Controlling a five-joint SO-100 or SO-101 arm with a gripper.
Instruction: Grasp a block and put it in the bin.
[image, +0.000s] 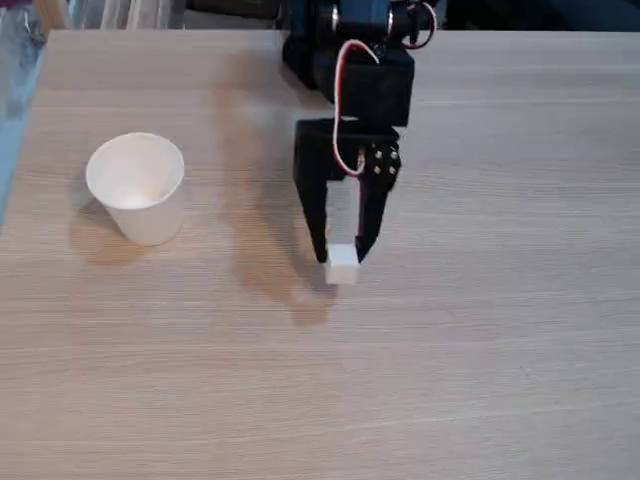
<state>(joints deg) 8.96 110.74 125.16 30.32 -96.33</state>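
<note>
In the fixed view a tiny white block (342, 264) sits between the two black fingertips of my gripper (341, 254), which points down near the middle of the table and is shut on it. The block's shadow falls on the wood a little below and to the left, so it seems to hang just above the surface. The bin (150, 218), a white paper cup, stands upright with its mouth open at the left, well apart from the gripper.
The light wooden table (480, 360) stretches wide in front and to the right. The arm's black body with a red and white cable (345, 100) rises at the back centre. Clutter lies beyond the table's back left corner.
</note>
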